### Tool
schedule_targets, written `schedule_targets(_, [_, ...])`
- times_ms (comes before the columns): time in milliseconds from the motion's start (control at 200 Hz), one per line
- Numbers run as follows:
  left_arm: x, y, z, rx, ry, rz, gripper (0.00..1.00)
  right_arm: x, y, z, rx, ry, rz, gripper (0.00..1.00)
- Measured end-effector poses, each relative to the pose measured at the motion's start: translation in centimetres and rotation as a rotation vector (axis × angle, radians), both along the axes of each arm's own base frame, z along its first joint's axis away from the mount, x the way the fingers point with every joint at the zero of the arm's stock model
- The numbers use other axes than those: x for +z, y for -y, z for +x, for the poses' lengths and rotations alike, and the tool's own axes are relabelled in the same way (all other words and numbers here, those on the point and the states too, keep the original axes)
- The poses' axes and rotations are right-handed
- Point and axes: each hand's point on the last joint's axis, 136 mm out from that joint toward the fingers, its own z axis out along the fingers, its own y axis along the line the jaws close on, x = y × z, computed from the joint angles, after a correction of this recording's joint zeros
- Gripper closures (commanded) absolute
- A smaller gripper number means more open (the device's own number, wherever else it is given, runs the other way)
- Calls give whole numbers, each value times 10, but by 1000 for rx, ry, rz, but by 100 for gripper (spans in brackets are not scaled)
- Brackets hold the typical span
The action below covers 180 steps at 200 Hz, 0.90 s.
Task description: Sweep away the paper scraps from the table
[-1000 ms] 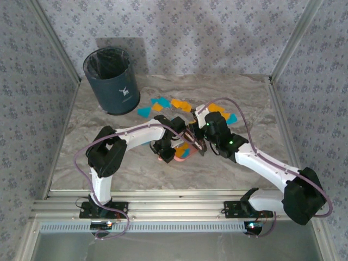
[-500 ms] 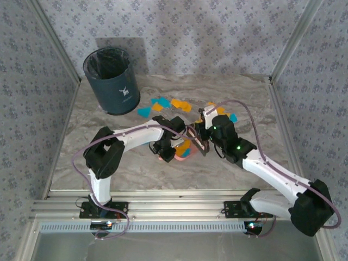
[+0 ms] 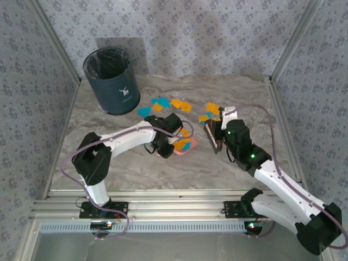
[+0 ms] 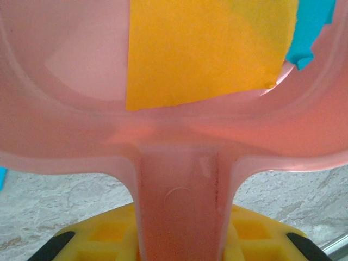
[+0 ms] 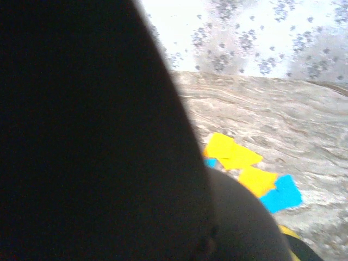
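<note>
Paper scraps (image 3: pixel 179 104): likely featherlight, limp, best swept not pinched; left gripper (image 3: pixel 165 148) clamped on dustpan (image 4: pixel 179 163) handle, right gripper (image 3: pixel 218 137) closed around brush (image 3: pixel 211 136).

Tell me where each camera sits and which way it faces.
Top external: above, behind the bases, looking down at the table; both arms show.
Left wrist: on the left arm, looking into the pink dustpan with an orange scrap; left end effector at bottom.
Right wrist: on the right arm, facing the far wall past a dark brush; a yellow fingertip lower right.
Shared: top and left wrist both show the dustpan.
</note>
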Motion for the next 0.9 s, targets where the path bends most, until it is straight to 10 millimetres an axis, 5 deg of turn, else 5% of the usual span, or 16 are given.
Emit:
schedule_targets(205, [21,-5,12,35,50,-54,100,-11,20,-3,-50,-22,-8,100])
schedule_targets(899, [105,-32,77,221,186,-236,100,-22,22,-11,-36,-50,-17,100])
